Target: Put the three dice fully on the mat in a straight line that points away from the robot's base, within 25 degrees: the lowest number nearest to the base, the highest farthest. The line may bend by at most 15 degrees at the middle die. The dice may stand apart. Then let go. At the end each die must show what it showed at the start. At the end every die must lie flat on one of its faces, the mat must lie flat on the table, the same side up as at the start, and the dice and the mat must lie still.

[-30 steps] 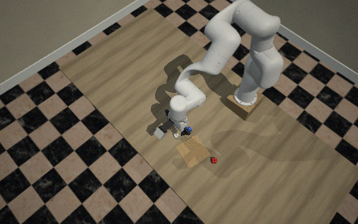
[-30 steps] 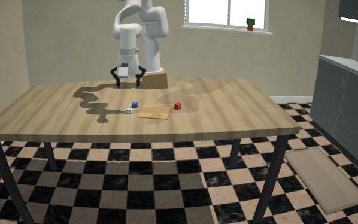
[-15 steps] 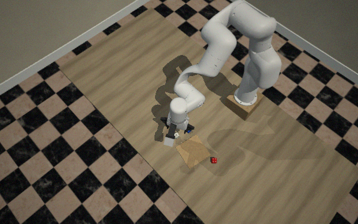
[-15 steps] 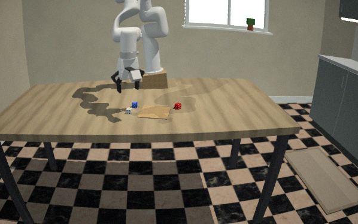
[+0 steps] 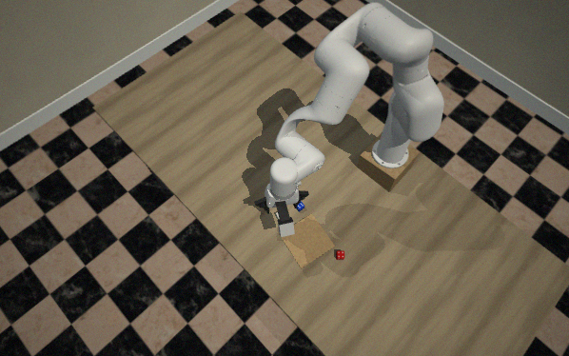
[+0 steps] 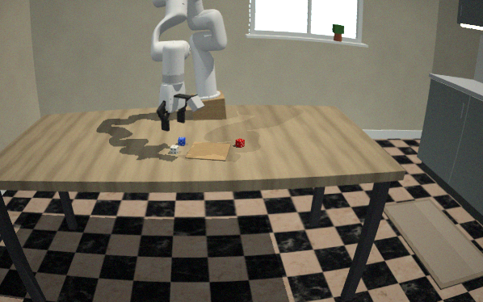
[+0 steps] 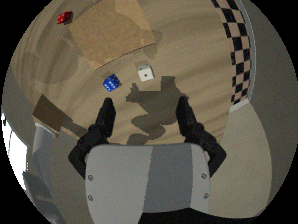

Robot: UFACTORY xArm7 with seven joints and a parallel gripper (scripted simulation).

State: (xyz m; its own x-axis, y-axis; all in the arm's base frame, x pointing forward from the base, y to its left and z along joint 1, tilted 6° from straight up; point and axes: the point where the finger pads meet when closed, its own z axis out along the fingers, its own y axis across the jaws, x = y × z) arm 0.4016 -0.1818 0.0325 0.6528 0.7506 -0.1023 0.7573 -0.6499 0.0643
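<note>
A tan mat lies flat on the wooden table; it also shows in the exterior view and the wrist view. A blue die and a white die sit on the table just left of the mat, and both show in the wrist view, blue and white. The blue die also shows in the top view; the white die is hidden by the arm there. A red die sits on the table off the mat's other side. My gripper hangs open and empty above the table, behind the blue and white dice.
The robot base stands on a wooden block at the table's far side. The table edge runs close to the mat in the top view.
</note>
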